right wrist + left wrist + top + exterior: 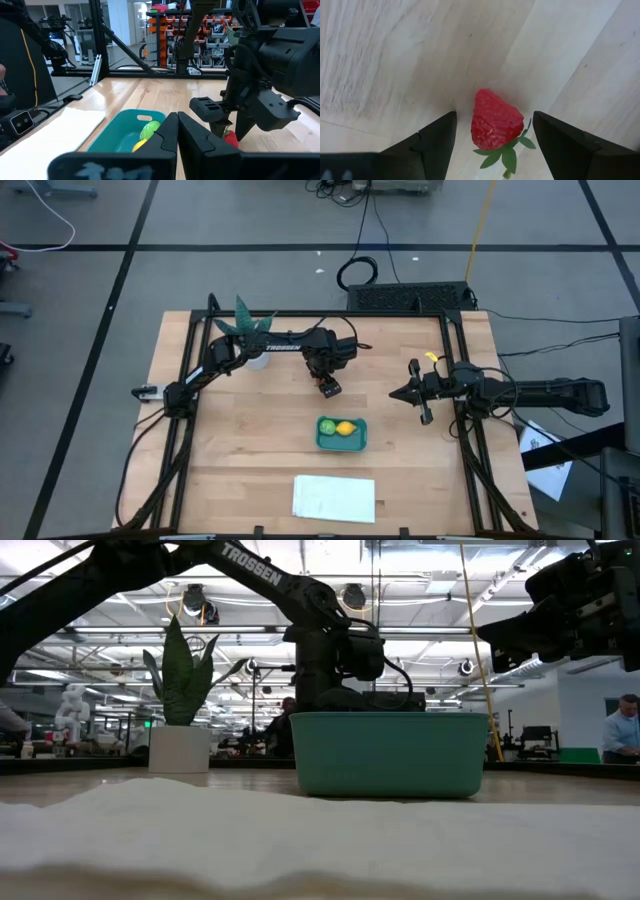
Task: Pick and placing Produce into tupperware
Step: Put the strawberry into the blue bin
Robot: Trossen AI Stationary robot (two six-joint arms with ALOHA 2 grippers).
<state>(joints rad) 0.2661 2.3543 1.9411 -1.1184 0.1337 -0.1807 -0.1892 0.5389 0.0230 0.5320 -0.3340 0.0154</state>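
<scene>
Left gripper (492,132) wide open, fingers either side of the bumpy red strawberry (496,120) on pale wood – not touching. Smooth teal tub (341,434) nearby w/ lime (327,426) + lemon (346,428) inside. Right gripper (177,122) pinched closed – empty.

Three small toy produce pieces are showing: one light green round fruit (327,426), one yellow lemon-like fruit (345,429), and one red strawberry with green leaves (496,122). One shallow teal plastic tub (341,445) is sitting on the wooden table, alongside one flat white rectangular sheet (334,498) and one spiky green plant in a white pot (180,700).
</scene>
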